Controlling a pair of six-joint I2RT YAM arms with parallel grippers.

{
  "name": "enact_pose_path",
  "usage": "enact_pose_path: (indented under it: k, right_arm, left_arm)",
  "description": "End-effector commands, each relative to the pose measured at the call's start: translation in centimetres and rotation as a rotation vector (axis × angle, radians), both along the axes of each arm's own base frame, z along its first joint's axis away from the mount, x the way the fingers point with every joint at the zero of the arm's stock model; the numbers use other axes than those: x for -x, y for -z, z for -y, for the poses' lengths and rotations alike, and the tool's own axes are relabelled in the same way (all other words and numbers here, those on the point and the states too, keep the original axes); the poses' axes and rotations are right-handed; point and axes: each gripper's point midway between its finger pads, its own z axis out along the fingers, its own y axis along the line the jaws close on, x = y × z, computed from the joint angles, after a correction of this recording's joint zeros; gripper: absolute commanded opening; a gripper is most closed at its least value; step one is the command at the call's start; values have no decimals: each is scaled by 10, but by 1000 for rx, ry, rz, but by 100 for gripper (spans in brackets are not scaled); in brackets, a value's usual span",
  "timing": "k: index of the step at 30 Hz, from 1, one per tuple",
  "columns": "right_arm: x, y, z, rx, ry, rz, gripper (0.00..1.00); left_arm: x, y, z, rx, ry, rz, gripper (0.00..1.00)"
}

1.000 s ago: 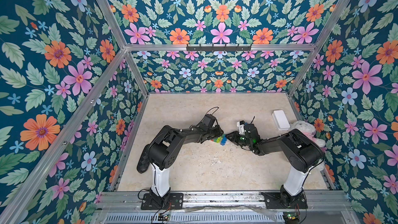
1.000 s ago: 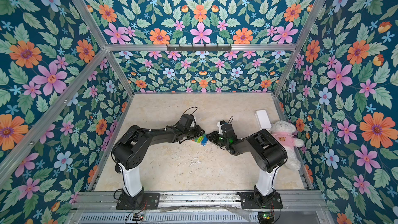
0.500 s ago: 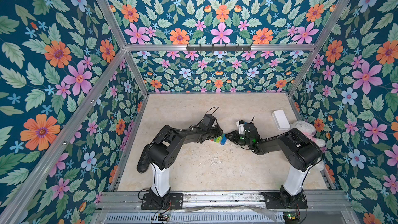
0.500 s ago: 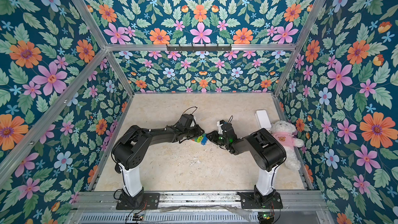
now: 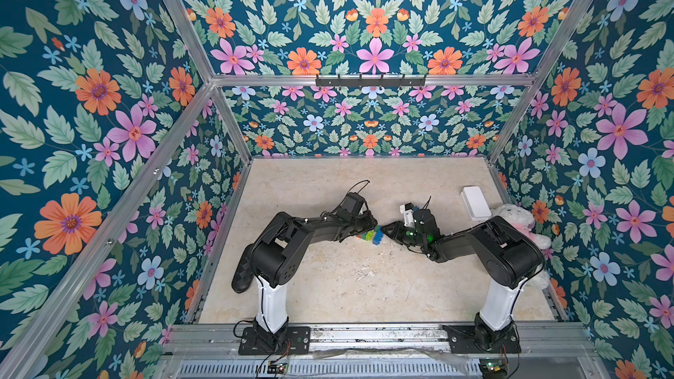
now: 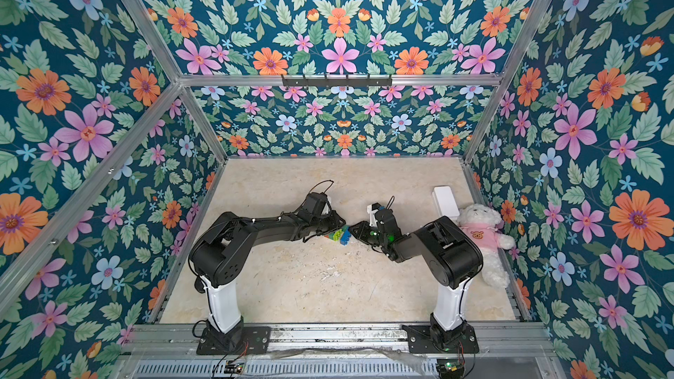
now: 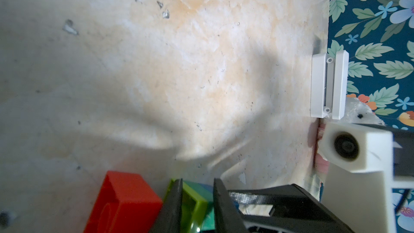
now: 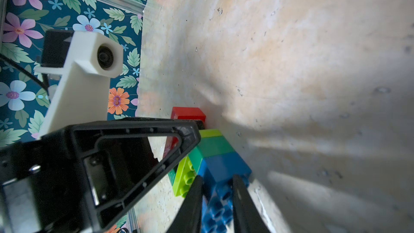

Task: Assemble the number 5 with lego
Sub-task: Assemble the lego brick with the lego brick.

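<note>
Blue brick [image 8: 224,164] sits pinched in right claw [image 8: 216,179], lime brick [image 7: 194,203] in left claw [image 7: 197,183] (seen in both top views).

The scuffed beige tabletop [image 5: 339,286] fills the lower middle of both top views. A white box [image 5: 475,202] and plush bear [image 6: 477,235] lie at its right edge, joined lego bricks [image 5: 372,235] mid-frame.

Same build on left arm [image 5: 291,246] and right arm [image 5: 507,249]: black rounded joint housings and black links. Each has a white column [image 5: 271,300] on a black screwed base plate [image 5: 273,339]. A thin black cable [image 5: 359,185] loops at the left wrist. The camera mount [image 8: 89,63] is white, blocky, with a round dark lens. There are green lights [image 5: 430,238] on the right wrist. The left tool [image 7: 197,187] and right tool [image 8: 216,182] have black tapered fingers.
</note>
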Motion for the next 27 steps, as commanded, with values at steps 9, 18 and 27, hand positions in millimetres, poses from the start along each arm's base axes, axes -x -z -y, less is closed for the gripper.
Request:
enact_pose_path:
  k: [9,18,27]
  right_arm:
    - [9,9,11,58,25,-47,38]
    - [12,3,19,99,37,-37,44]
    - [13,-2,17,103,28,-30,45]
  left_arm:
    - [-2,-11,-17,-11,-13,-12,42]
    - [-9,-28,-25,-5,-25,22,46]
    - [-5,-42,-39,-12,-33,59,47]
